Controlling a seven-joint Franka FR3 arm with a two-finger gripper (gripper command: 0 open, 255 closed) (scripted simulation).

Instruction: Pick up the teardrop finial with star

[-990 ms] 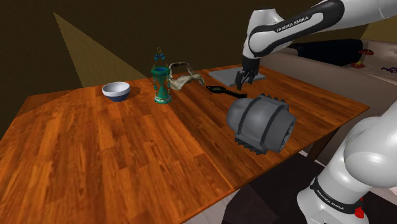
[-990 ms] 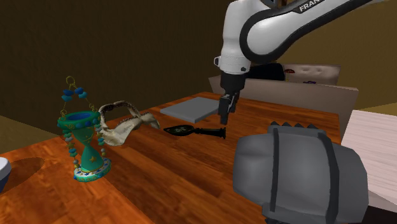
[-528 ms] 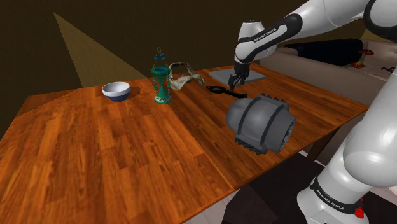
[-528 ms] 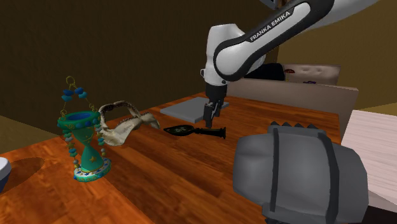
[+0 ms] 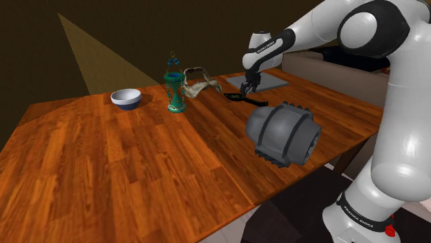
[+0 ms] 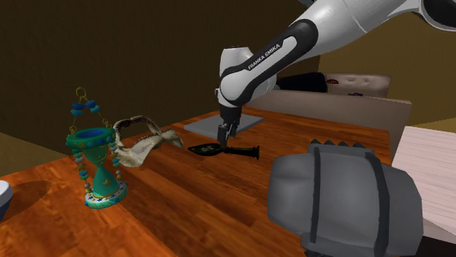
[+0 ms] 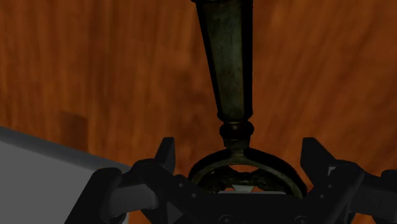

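On the worktop [image 6: 197, 201], the finial [image 6: 241, 152] lay just before a flat slab [image 6: 203, 127], between a beaded stand [image 6: 99, 169] and a ribbed drum [image 6: 343, 201].

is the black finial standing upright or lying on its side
Lying on its side: the finial stretches flat along the wooden table, shaft horizontal.

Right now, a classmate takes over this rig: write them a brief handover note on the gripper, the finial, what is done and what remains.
The gripper is open, low over the wooden table, its fingers either side of the finial at its ringed head, not touching it.
The finial lies flat near the grey slab.
Done: approach and alignment.
Left: close on the head, then lift.
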